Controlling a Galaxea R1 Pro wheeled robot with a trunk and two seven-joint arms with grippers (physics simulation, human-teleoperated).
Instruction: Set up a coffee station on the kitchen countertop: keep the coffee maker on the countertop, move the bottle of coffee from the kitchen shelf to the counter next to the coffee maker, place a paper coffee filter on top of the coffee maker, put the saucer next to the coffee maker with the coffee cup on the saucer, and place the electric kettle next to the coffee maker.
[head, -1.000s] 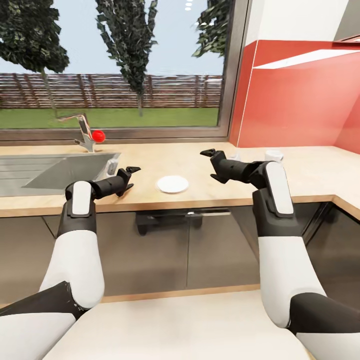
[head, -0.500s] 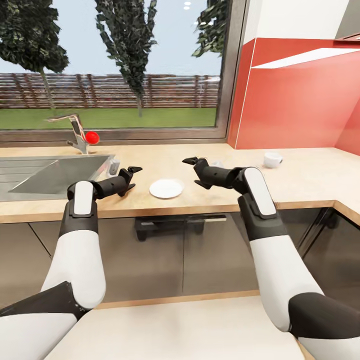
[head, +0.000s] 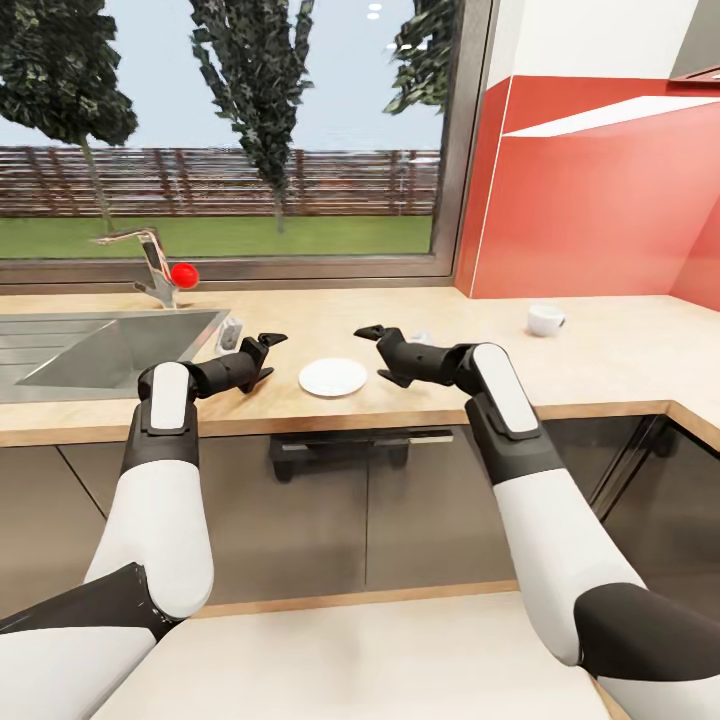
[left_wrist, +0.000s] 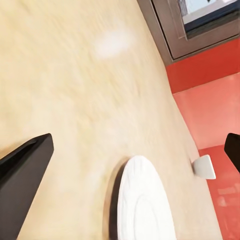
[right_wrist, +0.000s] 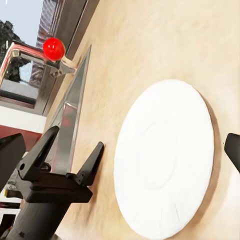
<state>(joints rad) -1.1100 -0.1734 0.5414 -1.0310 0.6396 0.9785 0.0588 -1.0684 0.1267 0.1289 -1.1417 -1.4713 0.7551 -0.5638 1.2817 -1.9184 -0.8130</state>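
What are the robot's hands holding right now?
Nothing. The left gripper and right gripper are both open, hovering on either side of the saucer, which lies on the countertop.

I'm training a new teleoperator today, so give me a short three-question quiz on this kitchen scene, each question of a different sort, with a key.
1. True or false: the saucer lies on the countertop between the left gripper and the right gripper.
2. Multiple choice: where is the coffee cup? A) on the saucer B) alone on the countertop, towards the red wall C) in the sink
3. Fill in: the jaws of both grippers are ____ and hold nothing.

Key: 1 true; 2 B; 3 open.
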